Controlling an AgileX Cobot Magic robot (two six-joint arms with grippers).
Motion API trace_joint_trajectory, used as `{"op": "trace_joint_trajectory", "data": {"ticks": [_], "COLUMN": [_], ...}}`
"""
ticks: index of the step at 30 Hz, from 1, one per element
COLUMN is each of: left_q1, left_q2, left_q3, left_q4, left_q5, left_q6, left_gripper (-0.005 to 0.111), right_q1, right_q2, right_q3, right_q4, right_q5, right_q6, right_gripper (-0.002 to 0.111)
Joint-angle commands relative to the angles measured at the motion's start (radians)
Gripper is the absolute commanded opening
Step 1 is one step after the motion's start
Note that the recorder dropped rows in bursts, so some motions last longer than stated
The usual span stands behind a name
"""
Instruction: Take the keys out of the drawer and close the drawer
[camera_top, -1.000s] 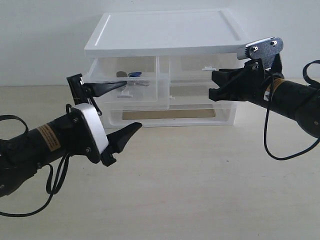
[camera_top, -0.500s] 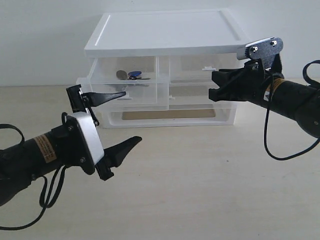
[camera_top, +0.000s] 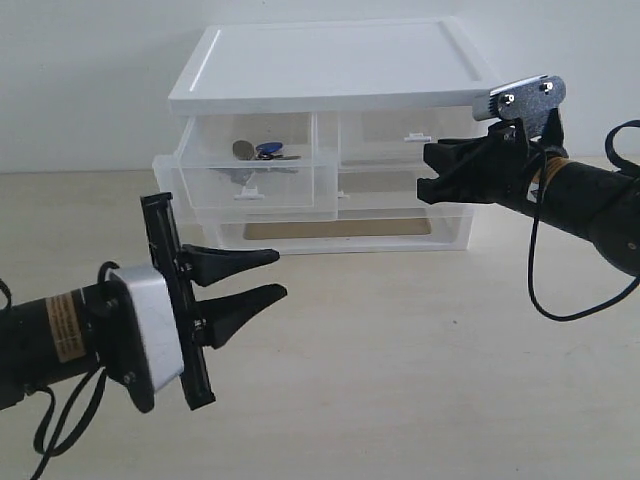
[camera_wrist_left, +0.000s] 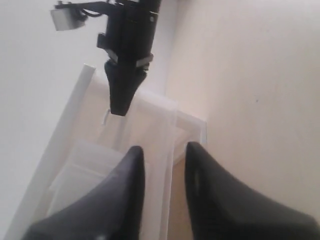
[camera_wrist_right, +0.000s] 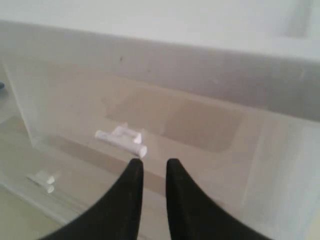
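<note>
Tool (camera_wrist_right: 153, 163) narrowly parted, white handle (camera_wrist_right: 122, 136) just beside

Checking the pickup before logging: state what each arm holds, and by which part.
Nothing is held. Both arms' jaws stand apart and empty; the keys lie in the open drawer.

drawer (camera_top: 290, 190): clear plastic, kinda glossy
keys (camera_top: 245, 150): dull grey metal
fob (camera_top: 268, 148): blue plastic
lid (camera_top: 330, 65): smooth white plastic
worktop (camera_top: 420, 370): pale, matt
</note>
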Motion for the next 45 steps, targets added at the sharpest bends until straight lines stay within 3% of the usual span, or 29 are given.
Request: {"op": "trace_joint_trajectory", "data": {"ticks": [1, 16, 21, 30, 33, 38, 45], "left_q1": [-0.002, -0.002, -0.002, -0.002, -0.002, -0.002, -0.002], "left_q2": [-0.115, -0.651, -0.851, -1.157, -1.238, -1.322, -1.349], "left_q3": [0.039, 0.24, 0.286, 0.29, 0.29, 0.29, 0.29], "left_q4": [-0.055, -0.584, -0.763, -0.778, -0.778, -0.778, -0.778], "left_q5": [-0.011, -0.011, 0.237, 0.761, 0.874, 0.977, 0.976], "left_q6": [-0.175, -0.736, -0.735, -0.751, -0.8, -0.814, -0.814], "left_gripper": [0.004, 0.004, 0.004, 0.004, 0.004, 0.004, 0.004], "right_q1": [-0.012, -0.012, -0.012, -0.012, -0.012, -0.012, -0.012], "right_q2": [-0.006, -0.006, -0.006, -0.006, -0.006, -0.006, -0.006], "right_q3": [-0.008, -0.008, -0.008, -0.008, -0.008, -0.008, -0.008], "right_q4": [0.075, 0.075, 0.075, 0.075, 0.075, 0.075, 0.075], "right_q5": [0.018, 0.026, 0.026, 0.025, 0.025, 0.025, 0.025], "right_q6": [-0.004, -0.006, -0.006, -0.004, -0.002, 0.005, 0.005], "right_gripper": [0.017, 0.017, 0.017, 0.017, 0.017, 0.017, 0.017]}}
